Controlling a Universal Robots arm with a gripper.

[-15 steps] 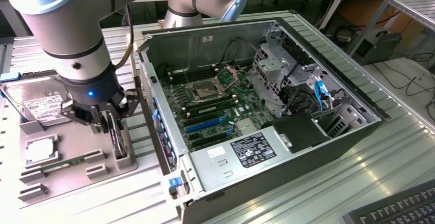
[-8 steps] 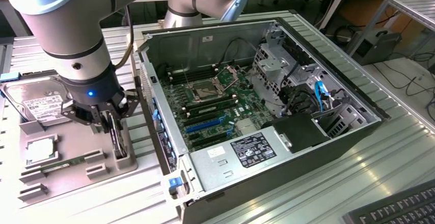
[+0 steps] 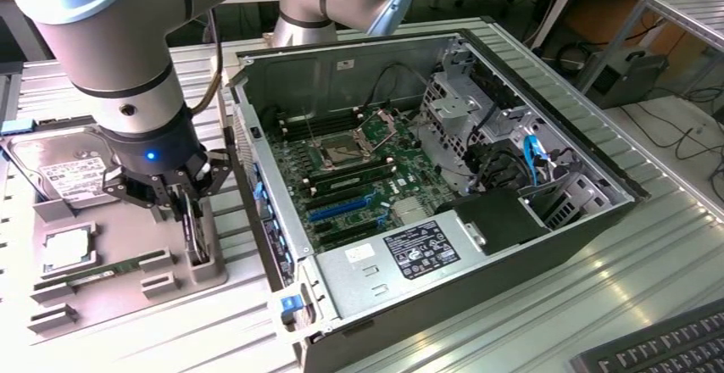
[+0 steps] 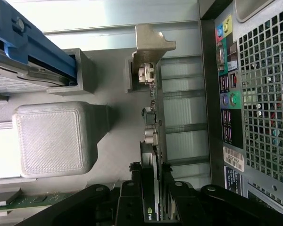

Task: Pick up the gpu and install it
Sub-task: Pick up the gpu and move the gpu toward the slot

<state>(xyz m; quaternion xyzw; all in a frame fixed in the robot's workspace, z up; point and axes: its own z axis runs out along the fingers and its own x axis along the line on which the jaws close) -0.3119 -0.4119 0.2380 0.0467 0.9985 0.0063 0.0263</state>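
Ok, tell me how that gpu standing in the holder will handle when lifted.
Probably stiff: the gpu is a flat board with a metal bracket. Standing on its thin edge in the gray holder, it could tip if nudged sideways. Exposed components look fragile.

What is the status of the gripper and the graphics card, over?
Gripper down at the thin dark gpu card with silver metal bracket. Card stands on edge in grey plastic holder tray. Open black computer case beside, nothing in the way.
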